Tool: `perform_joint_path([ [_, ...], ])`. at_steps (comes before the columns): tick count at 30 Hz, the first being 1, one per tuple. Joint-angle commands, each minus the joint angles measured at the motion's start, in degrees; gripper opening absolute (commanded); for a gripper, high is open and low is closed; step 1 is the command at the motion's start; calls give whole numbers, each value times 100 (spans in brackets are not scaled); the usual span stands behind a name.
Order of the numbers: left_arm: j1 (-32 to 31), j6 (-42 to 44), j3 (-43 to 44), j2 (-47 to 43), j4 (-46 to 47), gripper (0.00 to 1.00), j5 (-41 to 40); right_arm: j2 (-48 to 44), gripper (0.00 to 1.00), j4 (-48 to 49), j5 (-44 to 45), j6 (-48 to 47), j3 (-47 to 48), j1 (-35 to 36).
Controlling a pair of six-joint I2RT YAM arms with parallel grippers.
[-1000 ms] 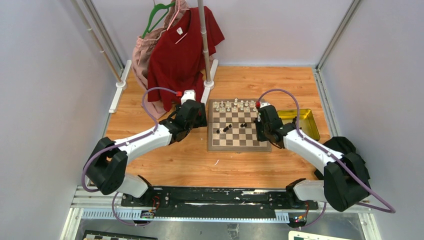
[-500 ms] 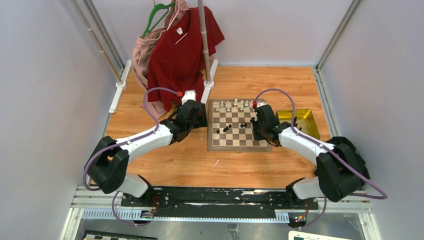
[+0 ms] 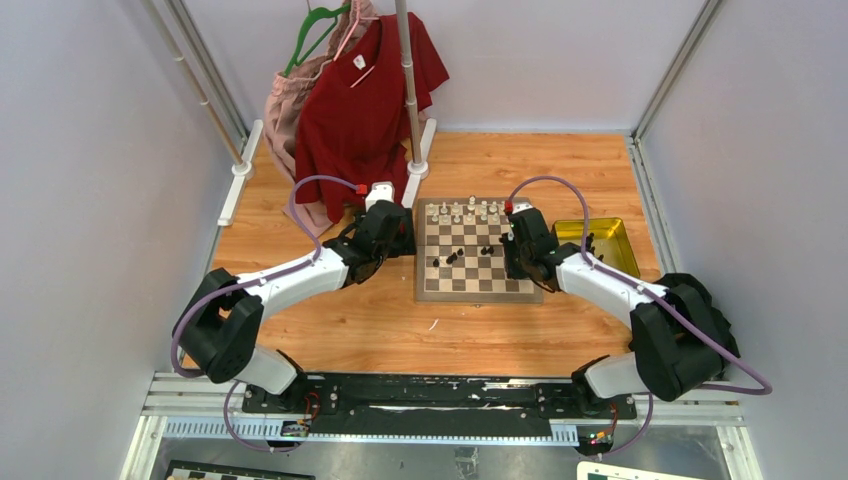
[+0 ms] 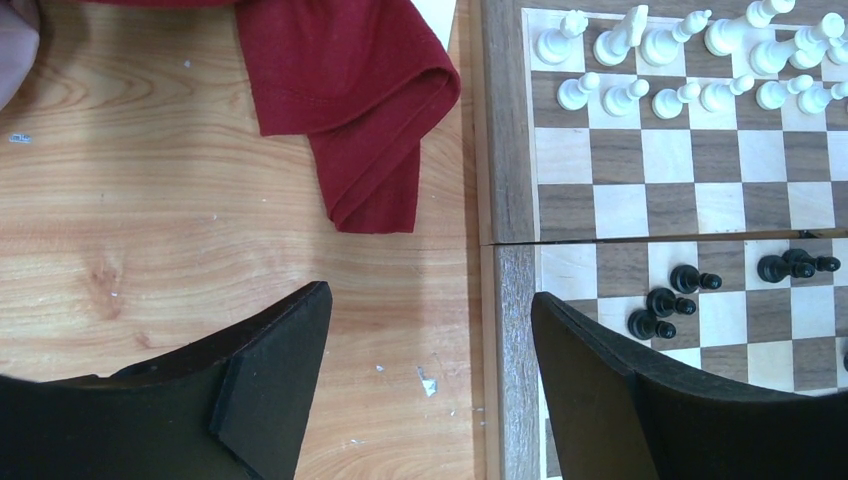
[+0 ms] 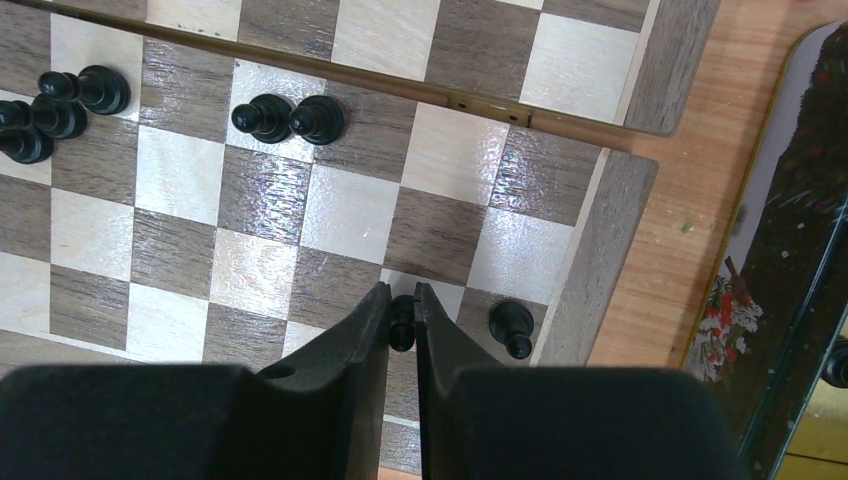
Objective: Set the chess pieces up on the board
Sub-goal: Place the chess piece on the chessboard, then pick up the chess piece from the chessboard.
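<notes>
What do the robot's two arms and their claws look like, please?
The left arm and right arm have white links between bulky black joints. A lilac cable loops along each, ending by a small red plug. The left claw and right claw each have two broad matte black fingers.

White pieces (image 4: 625, 97) crowd the board's (image 4: 505, 150) far edge; black pawns (image 4: 668, 301) dot its middle, with bare rows between. A red shirt (image 4: 350, 90) lies just beside its left edge.

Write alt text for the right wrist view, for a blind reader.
The right gripper pinches a small glossy black chess piece near the edge of a brown-and-cream checkered wooden board; another black piece sits beside it.
</notes>
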Motion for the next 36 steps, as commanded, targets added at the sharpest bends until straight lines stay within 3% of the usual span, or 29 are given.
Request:
perform_joint_path([
  [1,-46,-37,-12,17,136,79,-35,46,22,-184,67,-79,113,110],
  [9,-70,-46,-4,-35,120,80,-39,-79,33,-394,111,-142,295,160],
  [18,-75,-32,39,-102,77,80,-78,-62,33,-603,173,-277,757,219],
  [36,-78,30,102,-50,74,80,-158,959,33,-294,-65,-513,1413,227],
])
